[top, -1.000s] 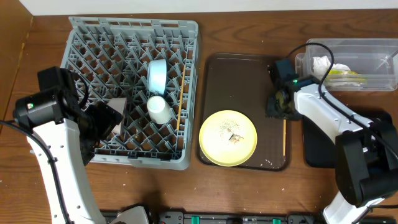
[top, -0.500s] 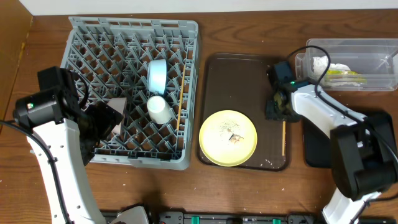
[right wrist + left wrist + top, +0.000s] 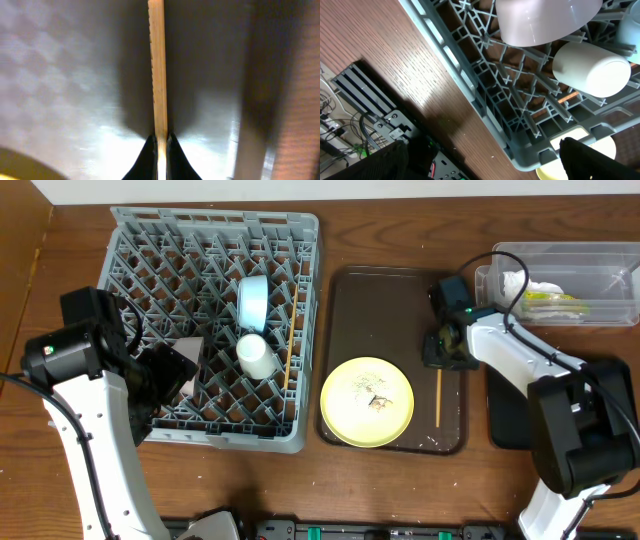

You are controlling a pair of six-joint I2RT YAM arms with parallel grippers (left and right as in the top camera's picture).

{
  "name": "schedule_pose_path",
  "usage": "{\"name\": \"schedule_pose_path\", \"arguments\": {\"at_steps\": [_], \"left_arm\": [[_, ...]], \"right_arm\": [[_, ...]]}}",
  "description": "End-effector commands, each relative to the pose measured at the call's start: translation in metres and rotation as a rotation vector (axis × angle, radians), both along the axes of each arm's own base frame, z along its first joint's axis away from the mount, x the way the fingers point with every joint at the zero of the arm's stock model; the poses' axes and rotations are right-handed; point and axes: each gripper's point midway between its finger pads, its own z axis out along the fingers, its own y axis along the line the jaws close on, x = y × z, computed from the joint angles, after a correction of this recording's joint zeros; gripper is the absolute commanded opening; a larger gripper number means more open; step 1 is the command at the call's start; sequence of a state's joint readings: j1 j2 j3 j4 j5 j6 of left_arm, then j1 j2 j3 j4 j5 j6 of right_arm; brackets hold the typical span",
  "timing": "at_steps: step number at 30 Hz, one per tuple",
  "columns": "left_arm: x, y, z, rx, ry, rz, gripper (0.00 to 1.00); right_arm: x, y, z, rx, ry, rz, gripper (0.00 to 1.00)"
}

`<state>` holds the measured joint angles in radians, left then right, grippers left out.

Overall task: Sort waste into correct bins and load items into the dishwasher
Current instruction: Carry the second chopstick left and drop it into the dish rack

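A: Now our right gripper (image 3: 160, 144) has pinched shut on the chopstick (image 3: 158, 70), which slid inward on the brown tray (image 3: 375, 310).

B: Good, so we judge it ready to lift toward the dish rack (image 3: 140, 240), where our left gripper (image 3: 170, 372) hangs wide open.

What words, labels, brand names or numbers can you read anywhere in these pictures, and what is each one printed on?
No text can be read in any view.
On the green-and-orange wrapper in the clear tub: print, if any, is too small to read.
On the grey dish rack, yellow plate, cream cup and wooden chopstick: no markings visible.
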<state>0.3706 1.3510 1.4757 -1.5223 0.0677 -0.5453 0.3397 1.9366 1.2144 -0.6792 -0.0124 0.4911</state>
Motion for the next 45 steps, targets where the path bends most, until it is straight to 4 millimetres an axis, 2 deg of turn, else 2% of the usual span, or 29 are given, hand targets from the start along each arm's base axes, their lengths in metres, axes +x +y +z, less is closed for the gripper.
{"name": "schedule_pose_path", "arguments": {"at_steps": [1, 4, 9, 13, 17, 22, 25, 28, 32, 34, 35, 37, 41, 45], "left_arm": [[-0.003, 0.003, 0.0, 0.015, 0.009, -0.005, 0.98], [-0.003, 0.003, 0.0, 0.015, 0.009, -0.005, 0.98], [-0.003, 0.003, 0.0, 0.015, 0.009, -0.005, 0.98], [-0.003, 0.003, 0.0, 0.015, 0.009, -0.005, 0.98], [-0.003, 0.003, 0.0, 0.015, 0.009, -0.005, 0.98], [-0.003, 0.003, 0.0, 0.015, 0.009, -0.005, 0.98], [-0.003, 0.003, 0.0, 0.015, 0.009, -0.005, 0.98], [-0.003, 0.003, 0.0, 0.015, 0.009, -0.005, 0.98], [-0.003, 0.003, 0.0, 0.015, 0.009, -0.005, 0.98], [-0.003, 0.003, 0.0, 0.015, 0.009, -0.005, 0.98], [-0.003, 0.003, 0.0, 0.015, 0.009, -0.005, 0.98], [-0.003, 0.003, 0.0, 0.015, 0.009, -0.005, 0.98], [-0.003, 0.003, 0.0, 0.015, 0.009, -0.005, 0.98], [-0.003, 0.003, 0.0, 0.015, 0.009, -0.005, 0.98]], "right_arm": [[0.006, 0.023, 0.001, 0.117, 0.046, 0.014, 0.01], [0.032, 0.048, 0.042, 0.227, -0.016, 0.041, 0.01], [0.069, 0.118, 0.132, 0.513, -0.159, 0.138, 0.01], [0.086, 0.156, 0.174, 0.602, -0.269, 0.137, 0.01], [0.082, 0.204, 0.188, 0.692, -0.311, 0.128, 0.01], [0.061, 0.263, 0.176, 0.706, -0.331, 0.172, 0.01], [0.051, 0.284, 0.163, 0.687, -0.329, 0.146, 0.01], [0.047, 0.292, 0.16, 0.678, -0.338, 0.144, 0.05], [0.045, 0.294, 0.159, 0.669, -0.343, 0.145, 0.24], [0.048, 0.292, 0.16, 0.665, -0.352, 0.152, 0.43], [0.049, 0.29, 0.16, 0.66, -0.36, 0.17, 0.48], [0.053, 0.286, 0.16, 0.64, -0.383, 0.208, 0.52], [0.057, 0.271, 0.164, 0.616, -0.382, 0.2, 0.51], [0.057, 0.256, 0.182, 0.592, -0.403, 0.224, 0.52]]}}
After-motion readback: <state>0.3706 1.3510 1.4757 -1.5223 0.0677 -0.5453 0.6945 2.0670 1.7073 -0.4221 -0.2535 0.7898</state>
